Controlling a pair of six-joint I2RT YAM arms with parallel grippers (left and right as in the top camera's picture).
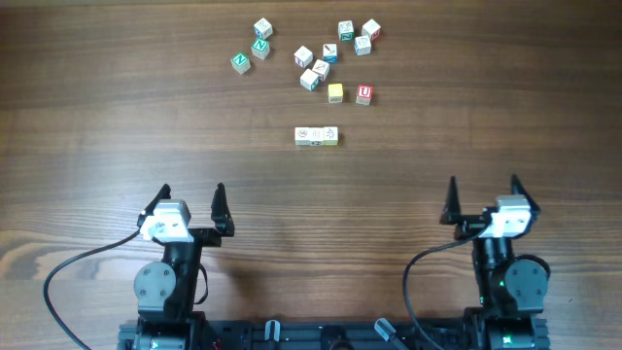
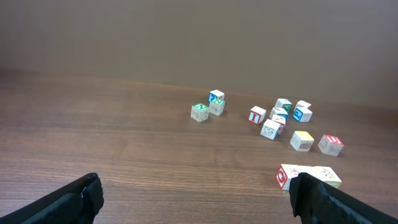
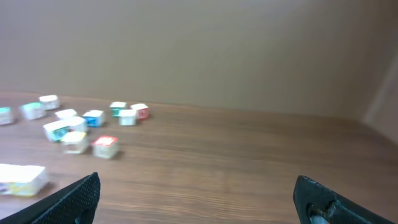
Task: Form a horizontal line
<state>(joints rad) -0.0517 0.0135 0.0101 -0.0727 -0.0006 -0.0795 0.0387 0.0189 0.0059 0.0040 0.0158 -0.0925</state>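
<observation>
Horizontal line: lower edge hidden behind a finger in the left wrist view; blurred and cut by the left frame edge in the right wrist view. Loose cubes beyond it blurred.

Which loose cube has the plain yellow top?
The yellow cube beside the red U cube; no other loose cube's top is yellow.

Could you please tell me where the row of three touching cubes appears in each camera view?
Overhead: the three-cube row lies near centre, below the loose cubes.
Left wrist: lower right, near the bottom edge.
Right wrist: lower left edge, blurred.
Shared landmark: the red-marked cube just beyond the row.
</observation>
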